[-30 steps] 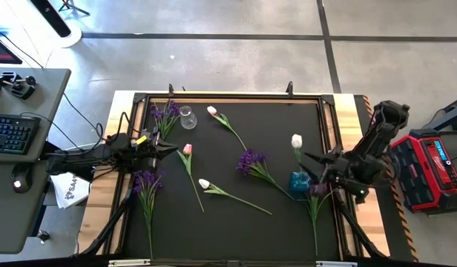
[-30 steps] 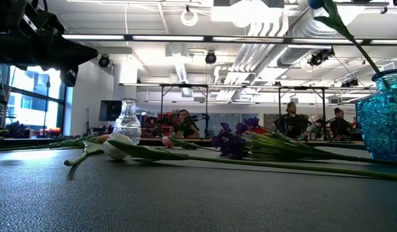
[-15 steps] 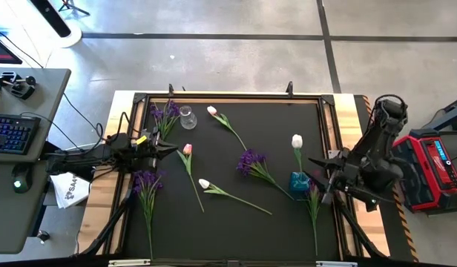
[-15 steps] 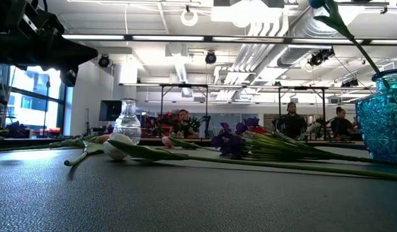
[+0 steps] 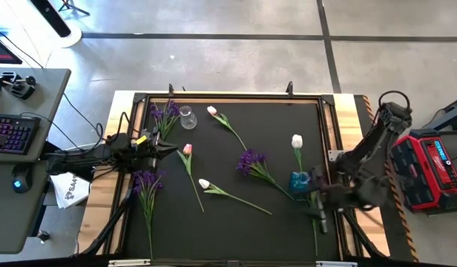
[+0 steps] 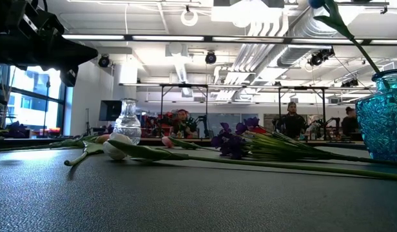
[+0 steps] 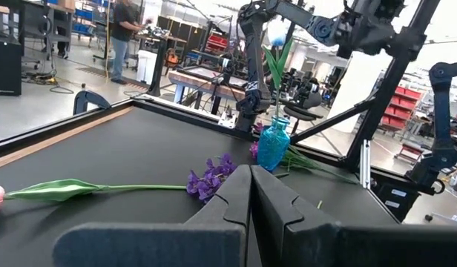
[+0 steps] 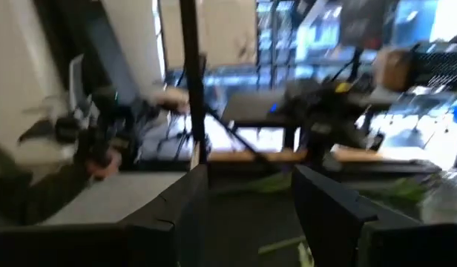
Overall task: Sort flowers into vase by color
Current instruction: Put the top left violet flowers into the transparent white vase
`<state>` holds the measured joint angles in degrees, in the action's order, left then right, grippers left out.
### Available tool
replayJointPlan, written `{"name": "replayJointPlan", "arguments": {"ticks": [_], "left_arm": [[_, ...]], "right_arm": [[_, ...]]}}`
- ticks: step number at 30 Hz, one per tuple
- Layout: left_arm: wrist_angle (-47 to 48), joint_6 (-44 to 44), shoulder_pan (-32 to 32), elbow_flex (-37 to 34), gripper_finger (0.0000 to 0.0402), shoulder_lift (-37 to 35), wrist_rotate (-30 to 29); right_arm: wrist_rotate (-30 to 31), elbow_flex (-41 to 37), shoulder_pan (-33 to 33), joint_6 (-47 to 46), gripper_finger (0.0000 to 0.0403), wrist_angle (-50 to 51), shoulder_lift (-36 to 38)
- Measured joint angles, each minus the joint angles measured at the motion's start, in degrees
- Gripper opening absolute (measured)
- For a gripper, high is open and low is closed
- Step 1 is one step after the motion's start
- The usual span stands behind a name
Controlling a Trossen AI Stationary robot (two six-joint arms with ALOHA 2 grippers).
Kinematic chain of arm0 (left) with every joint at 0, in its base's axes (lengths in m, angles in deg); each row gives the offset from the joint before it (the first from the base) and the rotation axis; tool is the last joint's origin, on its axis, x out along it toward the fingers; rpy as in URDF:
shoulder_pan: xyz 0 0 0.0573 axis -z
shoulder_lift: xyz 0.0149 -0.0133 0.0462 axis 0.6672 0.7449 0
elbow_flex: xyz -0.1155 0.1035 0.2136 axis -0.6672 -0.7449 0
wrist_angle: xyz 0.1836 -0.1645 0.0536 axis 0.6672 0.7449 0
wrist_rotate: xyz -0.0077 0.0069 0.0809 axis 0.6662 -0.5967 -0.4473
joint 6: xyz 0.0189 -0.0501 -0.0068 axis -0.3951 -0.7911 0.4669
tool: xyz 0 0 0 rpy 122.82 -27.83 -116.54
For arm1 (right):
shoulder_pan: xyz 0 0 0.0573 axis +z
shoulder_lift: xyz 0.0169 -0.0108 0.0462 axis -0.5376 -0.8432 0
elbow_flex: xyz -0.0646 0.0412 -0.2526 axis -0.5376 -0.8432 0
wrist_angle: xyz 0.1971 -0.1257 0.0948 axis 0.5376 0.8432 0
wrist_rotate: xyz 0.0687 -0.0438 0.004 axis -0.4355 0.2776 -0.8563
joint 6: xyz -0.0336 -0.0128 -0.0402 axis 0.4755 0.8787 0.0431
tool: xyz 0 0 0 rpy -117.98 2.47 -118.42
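A blue glass vase (image 5: 299,180) stands at the mat's right and holds a white tulip (image 5: 297,141); it also shows in the left wrist view (image 7: 273,144). A clear glass vase (image 5: 187,116) stands at the far left. Purple sprays lie at the far left (image 5: 167,113), near left (image 5: 147,182), middle (image 5: 251,160) and beside the blue vase (image 5: 314,196). Three tulips (image 5: 187,149) (image 5: 211,110) (image 5: 204,183) lie flat on the mat. My right gripper (image 5: 322,216) is open and empty above the right spray's stem, near the blue vase. My left gripper (image 5: 166,148) is shut and empty at the mat's left.
A raised frame (image 5: 228,97) runs around the black mat. A red case (image 5: 429,170) stands off the table's right and a desk with a keyboard (image 5: 12,133) off its left. People stand in the room behind (image 6: 292,119).
My right gripper has swung from beside the blue vase toward the table's near edge. The flowers and vases have stayed where they were.
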<state>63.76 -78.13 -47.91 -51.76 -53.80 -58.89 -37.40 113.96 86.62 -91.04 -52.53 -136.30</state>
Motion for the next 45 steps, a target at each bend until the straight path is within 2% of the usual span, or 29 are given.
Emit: {"name": "replayJointPlan", "arguments": {"ticks": [5, 8, 13, 16, 20, 23, 29, 36, 41, 45], "left_arm": [[0.0, 0.0, 0.0, 0.0, 0.0000, 0.0, -0.1], [-0.3, 1.3, 0.0, 0.0, 0.0000, 0.0, -0.5], [-0.4, 0.1, 0.0, 0.0, 0.0000, 0.0, -1.0], [-0.4, 0.1, 0.0, 0.0, 0.0000, 0.0, -1.0], [-0.4, 0.1, 0.0, 0.0, 0.0000, 0.0, -1.4], [-0.5, 0.2, 0.0, 0.0, 0.0000, 0.0, -2.6], [-0.4, 1.0, 0.0, 0.0, 0.0000, 0.0, -3.3], [-0.4, 1.1, 0.0, 0.0, 0.0000, 0.0, -3.4], [-0.3, 1.1, 0.0, 0.0, 0.0000, 0.0, -4.1], [-0.4, 0.4, 0.0, 0.0, 0.0000, 0.0, -8.3]], "right_arm": [[-13.9, 4.6, -8.6, -3.4, 0.0181, 7.6, -5.7], [-18.4, 8.7, -12.5, -3.4, 0.0181, 13.2, -9.3], [-18.3, 16.5, -16.3, -0.3, 0.0181, 22.3, -14.1], [-15.4, 20.5, -17.3, 2.9, 0.0181, 24.6, -15.1], [-9.8, 23.9, -19.9, 7.7, 0.0181, 28.5, -13.3], [-10.5, 24.1, -25.7, 10.3, 0.0181, 29.7, -10.0], [-29.8, 24.1, -45.5, 10.5, 0.0181, 32.8, -3.9], [-50.8, 21.9, -72.4, 11.3, 0.0178, 33.2, -0.6], [-64.0, 10.7, -87.8, 6.6, 0.0155, 24.1, 0.7], [-69.4, -1.2, -93.4, 1.9, 0.0136, 10.8, 0.6]]}}
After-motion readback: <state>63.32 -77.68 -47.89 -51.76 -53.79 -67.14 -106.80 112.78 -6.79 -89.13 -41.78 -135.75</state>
